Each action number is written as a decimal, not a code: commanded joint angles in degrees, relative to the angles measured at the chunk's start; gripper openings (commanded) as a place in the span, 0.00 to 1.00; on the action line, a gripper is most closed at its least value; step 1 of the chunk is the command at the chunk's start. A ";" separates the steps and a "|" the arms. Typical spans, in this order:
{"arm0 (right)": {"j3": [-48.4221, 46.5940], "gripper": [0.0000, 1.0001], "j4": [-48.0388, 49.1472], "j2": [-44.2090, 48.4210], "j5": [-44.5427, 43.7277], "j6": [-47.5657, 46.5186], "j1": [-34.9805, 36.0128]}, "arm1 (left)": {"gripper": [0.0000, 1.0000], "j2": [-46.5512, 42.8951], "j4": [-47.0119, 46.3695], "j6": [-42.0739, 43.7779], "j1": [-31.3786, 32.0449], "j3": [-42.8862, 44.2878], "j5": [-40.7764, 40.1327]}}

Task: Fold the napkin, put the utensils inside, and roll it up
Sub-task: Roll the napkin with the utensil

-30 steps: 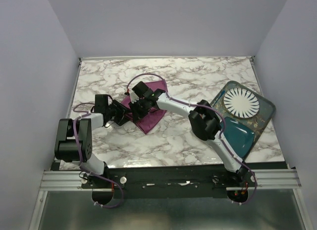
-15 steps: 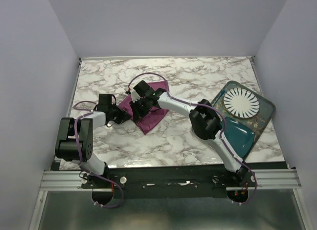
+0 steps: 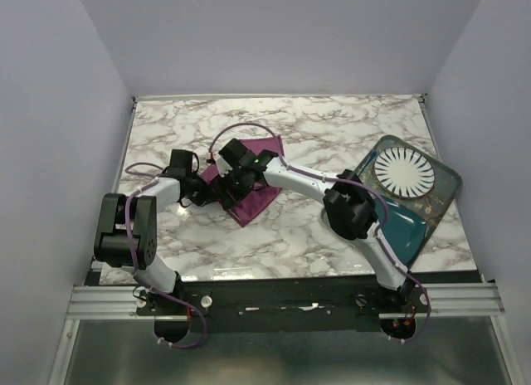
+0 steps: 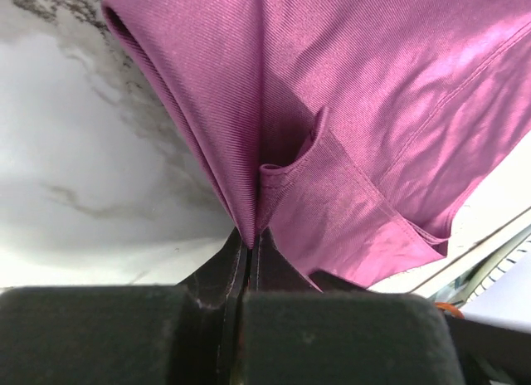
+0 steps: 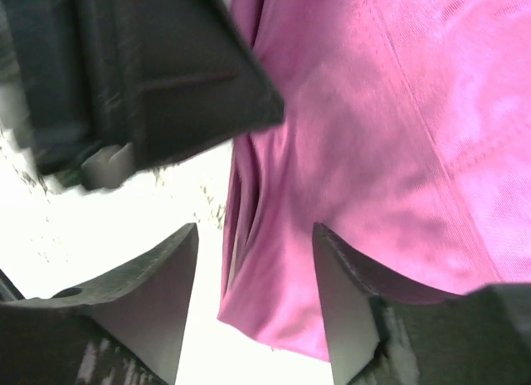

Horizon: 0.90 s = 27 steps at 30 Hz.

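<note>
Top external view: the marble counter [image 3: 332, 128] fills the scene, and both arms reach in toward its left-centre. At the right edge sits a dark tray [image 3: 445, 192], set at an angle, with a teal mat [image 3: 398, 227] overlapping its near corner. The napkin [image 3: 255, 204] lies left of centre on the counter, well apart from the tray. It is bunched into a folded, roughly diamond shape. One corner points toward the arm bases, and a flatter part shows behind the arms. A white ribbed plate [image 3: 403, 173] rests on the tray.

The left end effector [image 3: 207, 191] comes at the napkin from its left side. The right end effector [image 3: 230, 182] is just beside it, over the cloth.

In the left wrist view, the left end effector [image 4: 249, 250] is closed tight. Its fingers are pressed together on a ridge of the napkin [image 4: 373, 111], which fans out from the pinch in layered folds over the counter [image 4: 75, 153].

In the right wrist view, the right end effector [image 5: 255, 231] stands with its fingers apart. The rolled edge of the napkin [image 5: 398, 111] runs into the gap, and nothing is pinched. One finger lies over the cloth, and the other is over bare counter [image 5: 207, 335].
</note>
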<state>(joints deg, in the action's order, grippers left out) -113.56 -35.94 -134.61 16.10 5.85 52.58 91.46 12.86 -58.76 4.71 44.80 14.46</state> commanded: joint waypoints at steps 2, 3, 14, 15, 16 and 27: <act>4.92 0.67 0.61 5.67 -10.46 -2.86 2.35 | 0.00 0.56 6.30 1.28 0.30 2.05 -2.86; 5.01 0.67 0.61 5.67 -11.08 -3.12 2.79 | 0.00 0.56 6.38 0.85 0.30 2.14 -2.60; 11.51 0.68 9.13 6.29 -24.78 -5.23 9.47 | 0.00 -0.23 7.26 0.32 0.21 2.75 -1.54; 11.69 0.68 9.49 5.85 -26.02 -5.32 10.00 | 0.00 -0.23 7.00 0.23 0.21 2.58 -1.36; 12.04 0.68 10.01 5.50 -27.51 -5.41 10.87 | 0.00 -0.14 7.00 0.05 0.21 2.49 -1.28; 13.62 0.50 11.95 0.75 -46.67 -5.41 13.60 | 0.00 -0.23 6.91 -0.39 0.12 2.05 -0.66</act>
<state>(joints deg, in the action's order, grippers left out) -102.02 -25.41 -130.58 -21.26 1.21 66.19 91.53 18.31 -58.61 4.73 46.65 13.78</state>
